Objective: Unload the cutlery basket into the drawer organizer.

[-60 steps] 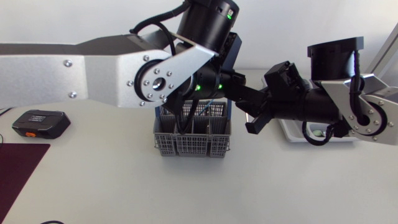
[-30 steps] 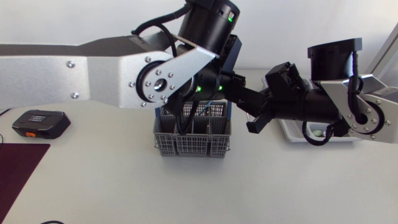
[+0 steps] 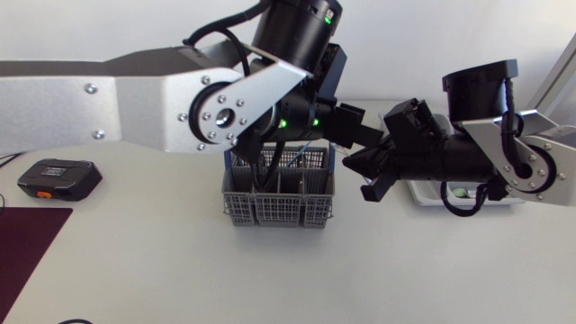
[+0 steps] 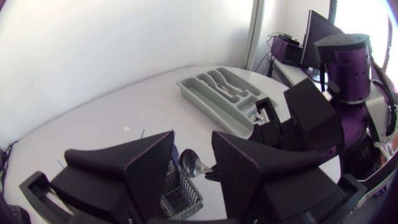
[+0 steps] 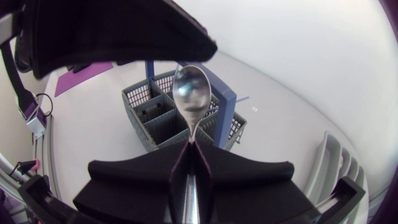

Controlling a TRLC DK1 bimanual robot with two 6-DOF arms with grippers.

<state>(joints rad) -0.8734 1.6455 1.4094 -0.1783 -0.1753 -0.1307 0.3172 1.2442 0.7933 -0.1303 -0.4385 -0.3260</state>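
Head: left arm nudged back over cutlery basket (image 3: 279,200), right gripper (image 3: 363,175) crept toward it; left wrist: left gripper (image 4: 191,149) spread, empty, drawer organizer (image 4: 217,93) well beyond; right wrist: right gripper pinches 1 spoon (image 5: 191,96) above basket, likely ready for organizer.

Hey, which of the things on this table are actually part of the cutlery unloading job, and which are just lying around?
Part of the job: cutlery basket; spoon, held in the right gripper; drawer organizer.
Just lying about: black and orange device; dark red mat.
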